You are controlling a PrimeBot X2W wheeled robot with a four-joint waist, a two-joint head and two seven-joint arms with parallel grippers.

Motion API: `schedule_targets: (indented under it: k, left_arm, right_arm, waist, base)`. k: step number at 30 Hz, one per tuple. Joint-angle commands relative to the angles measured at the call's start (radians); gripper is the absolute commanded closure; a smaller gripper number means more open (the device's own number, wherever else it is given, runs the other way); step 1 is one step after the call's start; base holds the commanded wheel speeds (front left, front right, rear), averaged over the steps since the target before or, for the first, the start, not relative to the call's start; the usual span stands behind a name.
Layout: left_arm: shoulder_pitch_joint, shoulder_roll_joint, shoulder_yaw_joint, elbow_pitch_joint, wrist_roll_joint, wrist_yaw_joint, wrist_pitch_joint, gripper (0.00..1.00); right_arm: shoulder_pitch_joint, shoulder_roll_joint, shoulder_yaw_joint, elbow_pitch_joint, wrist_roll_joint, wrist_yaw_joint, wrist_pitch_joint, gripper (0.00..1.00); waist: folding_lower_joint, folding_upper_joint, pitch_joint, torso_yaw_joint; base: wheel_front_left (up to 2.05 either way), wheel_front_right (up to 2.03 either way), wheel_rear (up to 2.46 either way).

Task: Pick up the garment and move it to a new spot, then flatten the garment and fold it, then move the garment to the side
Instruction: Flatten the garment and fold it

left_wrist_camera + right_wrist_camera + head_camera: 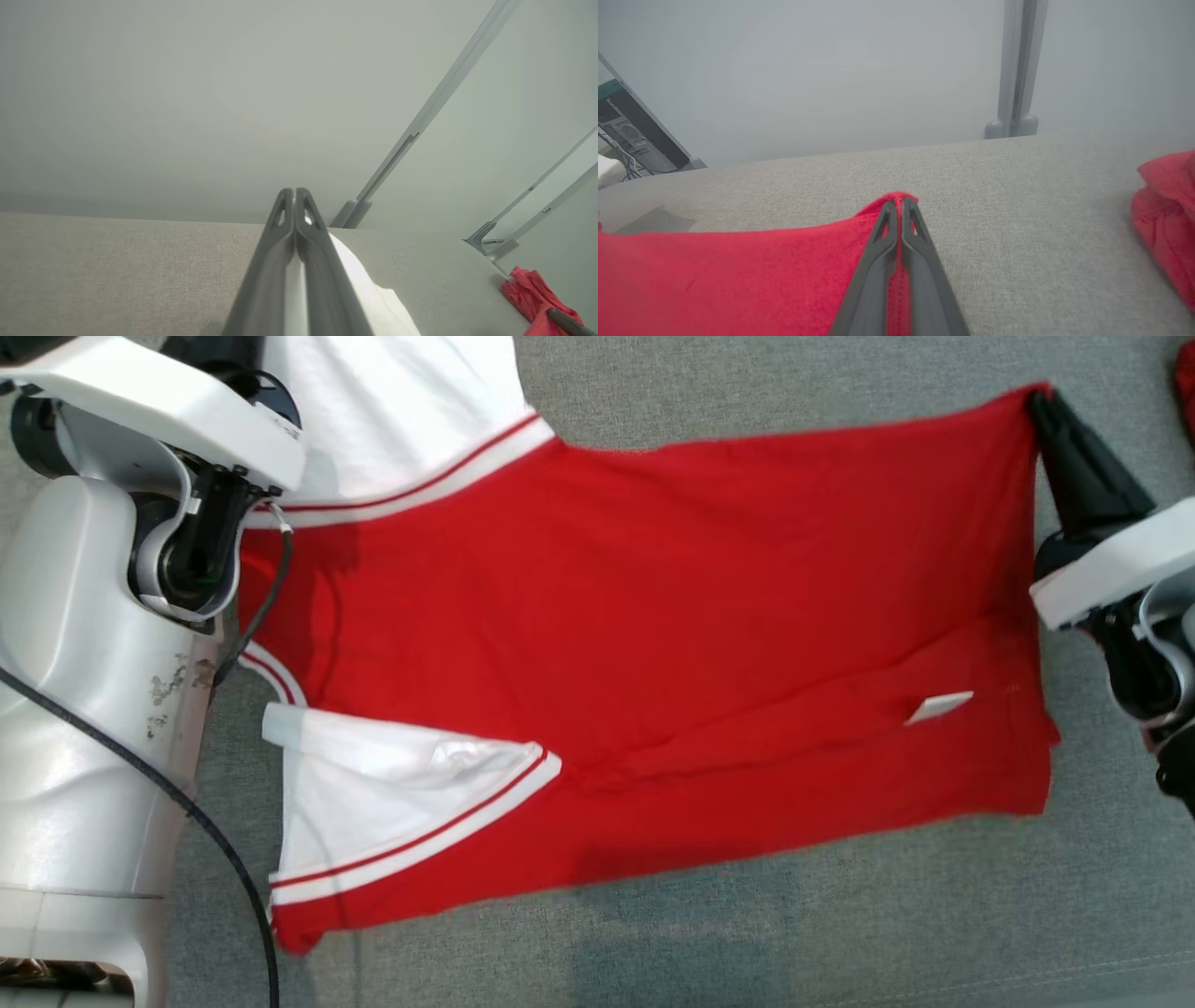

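Spread flat on the grey table (840,915), across the middle of the head view: red shirt (653,616), white sleeves toward the left. Pinched at its upper right corner by the right gripper (1039,399), jaws shut tight on the red hem. Held at the upper left by the left gripper (294,191), jaws closed on white sleeve fabric. At the far upper right edge, apart from the shirt: another red cloth (1186,373).
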Motion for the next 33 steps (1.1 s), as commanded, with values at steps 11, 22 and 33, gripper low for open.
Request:
schedule_targets:
  k: [11, 22, 33]
  left_arm:
    - [0.006, 0.055, 0.023, -0.049, -0.012, -0.011, -0.091, 1.0]
    - [0.199, 0.052, 0.006, -0.21, -0.052, -0.013, -0.14, 1.0]
    - [0.506, 0.059, 0.011, -0.495, -0.093, 0.07, -0.122, 1.0]
  right_arm:
    - [-0.037, 0.008, -0.002, 0.024, -0.065, 0.0, -0.014, 1.0]
    - [0.066, -0.032, 0.037, 0.031, -0.047, 0.0, -0.014, 1.0]
    - [0.214, -0.078, -0.029, -0.028, -0.041, 0.0, -0.014, 1.0]
  waist:
    - [-0.0001, 0.0, -0.002, 0.015]
    - [-0.0001, 0.0, -0.06, 0.036]
    - [-0.0001, 0.0, -0.128, 0.069]
  base:
    - [0.0, 0.0, 0.0]
    - [0.0, 0.0, 0.0]
    - [0.0, 0.0, 0.0]
